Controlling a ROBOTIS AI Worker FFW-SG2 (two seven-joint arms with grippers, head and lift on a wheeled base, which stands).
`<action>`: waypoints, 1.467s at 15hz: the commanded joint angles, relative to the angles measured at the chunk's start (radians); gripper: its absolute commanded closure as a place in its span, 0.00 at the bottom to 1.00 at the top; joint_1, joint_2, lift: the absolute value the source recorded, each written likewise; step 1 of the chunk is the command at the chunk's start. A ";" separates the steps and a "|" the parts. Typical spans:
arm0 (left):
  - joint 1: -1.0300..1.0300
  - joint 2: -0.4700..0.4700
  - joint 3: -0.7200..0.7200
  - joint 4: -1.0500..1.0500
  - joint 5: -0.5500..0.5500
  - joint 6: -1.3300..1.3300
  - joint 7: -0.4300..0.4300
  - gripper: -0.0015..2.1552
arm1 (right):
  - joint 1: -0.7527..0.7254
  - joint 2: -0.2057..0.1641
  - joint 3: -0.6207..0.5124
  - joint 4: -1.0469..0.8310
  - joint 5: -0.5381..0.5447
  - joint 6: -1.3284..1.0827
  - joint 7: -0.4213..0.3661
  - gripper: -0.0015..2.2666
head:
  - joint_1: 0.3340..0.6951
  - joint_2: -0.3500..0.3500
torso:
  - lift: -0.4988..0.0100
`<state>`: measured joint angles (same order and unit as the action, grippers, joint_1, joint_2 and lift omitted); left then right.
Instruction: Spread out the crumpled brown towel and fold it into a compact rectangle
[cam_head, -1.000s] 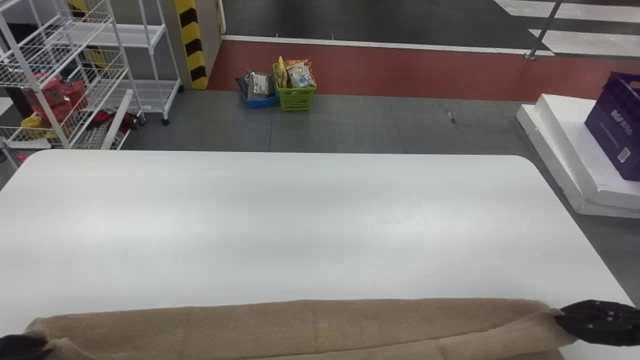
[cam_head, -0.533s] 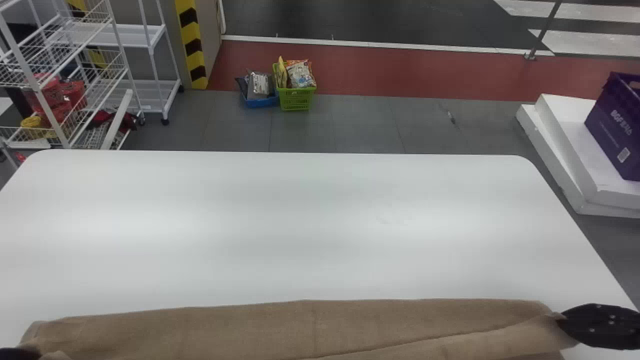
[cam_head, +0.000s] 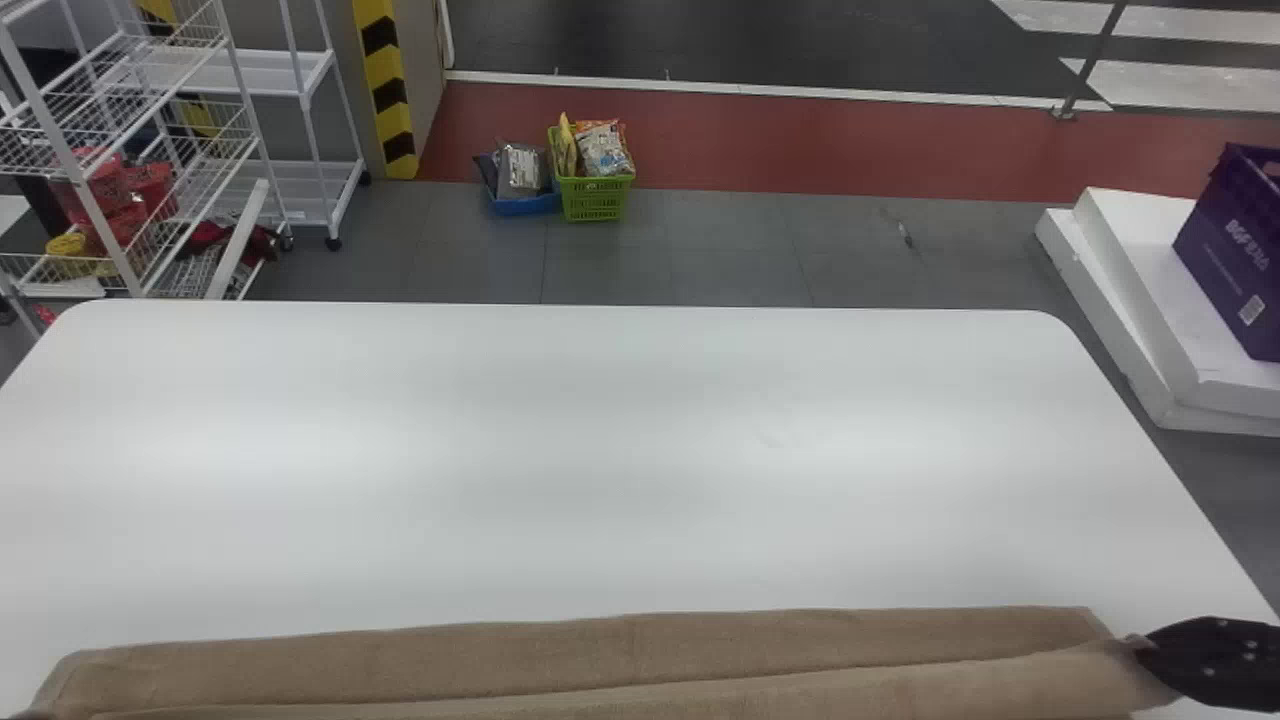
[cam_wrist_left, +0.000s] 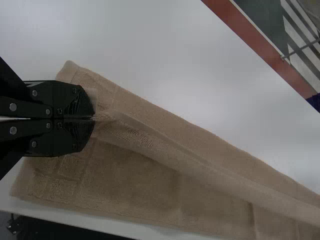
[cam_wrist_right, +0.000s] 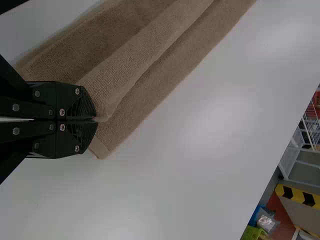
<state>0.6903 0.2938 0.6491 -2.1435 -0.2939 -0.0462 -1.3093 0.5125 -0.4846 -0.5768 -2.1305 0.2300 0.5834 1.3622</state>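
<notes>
On the floor beyond the right edge of your white worktop (cam_head: 640, 450), a purple crate (cam_head: 1225, 245) on white slabs (cam_head: 1135, 290) carries pale lettering and a small square label (cam_head: 1251, 310). Past the far edge, printed packets (cam_head: 602, 150) sit in a green basket (cam_head: 594, 200). Your brown towel (cam_head: 600, 655) lies beside the worktop's near edge, its long axis running left to right, the right end angled slightly toward the far side. A raised fold runs lengthwise over its lower layer. Your left gripper (cam_wrist_left: 94, 118) has its fingers pressed together, pinching this fold near the towel's left end; your right gripper (cam_head: 1146, 652) pinches it at the right end, fingers closed together
</notes>
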 joint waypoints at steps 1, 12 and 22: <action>0.009 -0.001 0.001 0.001 -0.001 -0.004 -0.004 0.60 | 0.009 0.000 -0.002 0.001 0.000 -0.010 0.005 0.55 | 1.00 0.38 | 0.73; 0.021 -0.001 -0.014 0.037 0.001 -0.034 -0.027 0.12 | 0.046 -0.002 0.041 0.006 0.043 -0.044 0.005 0.55 | 1.00 0.38 | 0.73; 0.023 -0.001 0.004 0.022 0.001 -0.034 -0.076 0.04 | 0.100 -0.002 0.089 0.004 0.077 -0.087 0.005 0.55 | 1.00 0.43 | 0.73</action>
<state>0.7131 0.2930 0.6537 -2.1213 -0.2921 -0.0804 -1.3813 0.6035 -0.4860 -0.4889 -2.1251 0.3022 0.5057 1.3622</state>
